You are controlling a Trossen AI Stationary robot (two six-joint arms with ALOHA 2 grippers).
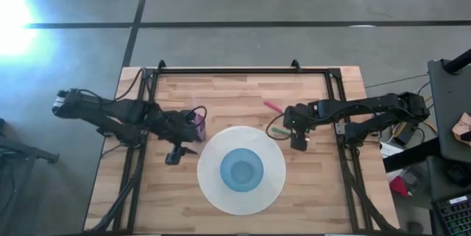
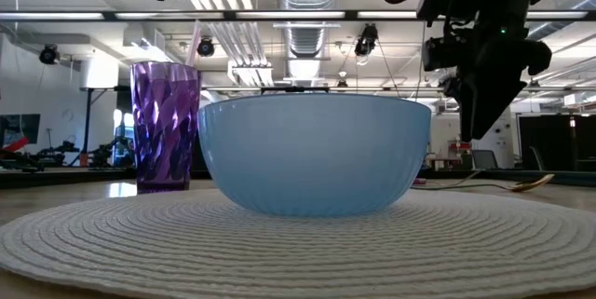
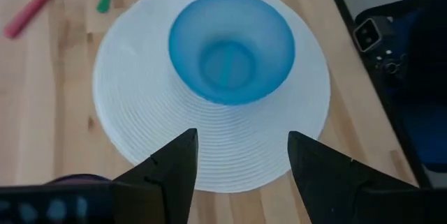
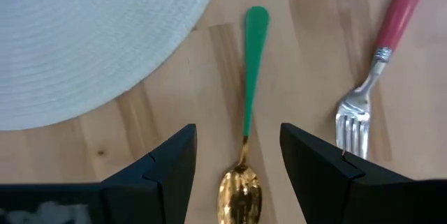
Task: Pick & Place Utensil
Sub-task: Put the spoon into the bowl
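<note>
My right tool (image 1: 297,142) hangs over the wooden desk (image 1: 235,89) beside the green-handled spoon (image 1: 280,129), right of the round white woven placemat (image 1: 213,181).

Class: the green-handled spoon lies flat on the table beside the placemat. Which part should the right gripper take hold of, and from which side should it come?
Grip the spoon at mid-handle, coming straight down from above. It lies flat on the wood, so only its narrow sides offer purchase; the open right gripper already straddles it near the bowl end. The handle is straight and slim, clear of the placemat and the fork.

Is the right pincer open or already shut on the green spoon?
Open. The right pincer has its fingers spread on either side of the green spoon, which lies flat on the table.
</note>
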